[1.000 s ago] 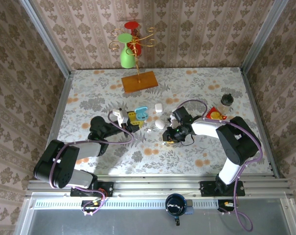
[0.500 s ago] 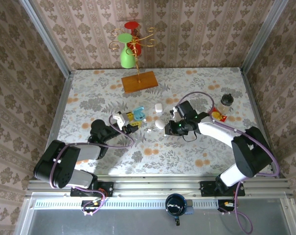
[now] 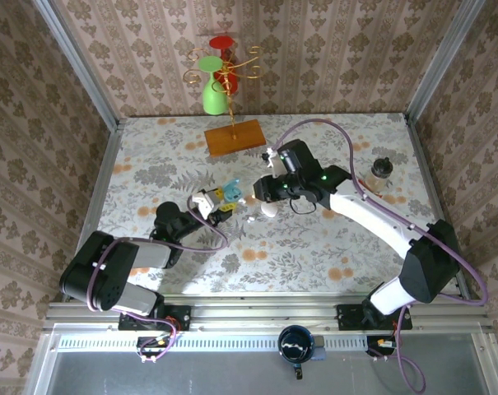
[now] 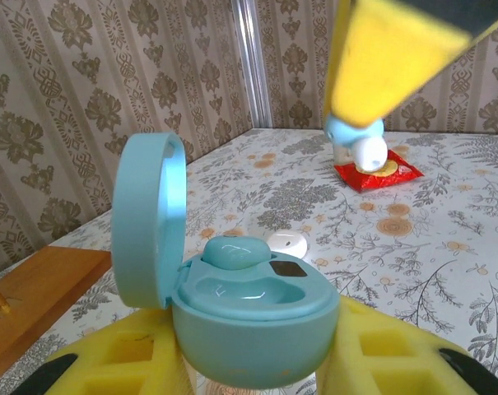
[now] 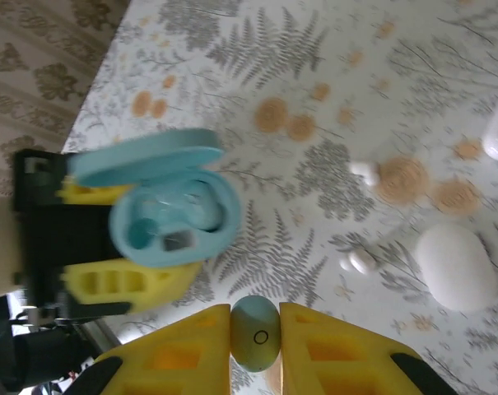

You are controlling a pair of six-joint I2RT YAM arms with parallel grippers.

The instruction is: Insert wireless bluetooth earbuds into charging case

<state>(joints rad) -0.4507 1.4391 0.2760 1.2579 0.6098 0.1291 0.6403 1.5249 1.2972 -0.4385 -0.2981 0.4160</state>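
Between the yellow pads of the right gripper [image 5: 255, 314] sat a pale blue earbud [image 5: 254, 336], pinched from both sides with the jaws drawn in tight on it. From where I stood it hung above the flowered table [image 5: 331, 74], near the blue charging case [image 5: 174, 216] but not touching it. That case stood with its lid [image 4: 146, 216] swung up. The left gripper [image 4: 257, 366] was clamped round its lower half, a yellow finger on either side. One pale blue bud [image 4: 232, 251] already lay seated in a pocket of the case. On the tabletop close to the right gripper lay a white earbud [image 5: 362, 262], with a closed white case [image 5: 457, 267] just beside it. A second white earbud [image 5: 364, 170] lay apart from both. Farther off I could see a red packet [image 4: 376, 171] and a dark jar [image 3: 381, 167]. At the back of the table stood a rack with a wooden base [image 3: 235, 137] and a green goblet hanging upside down on it.
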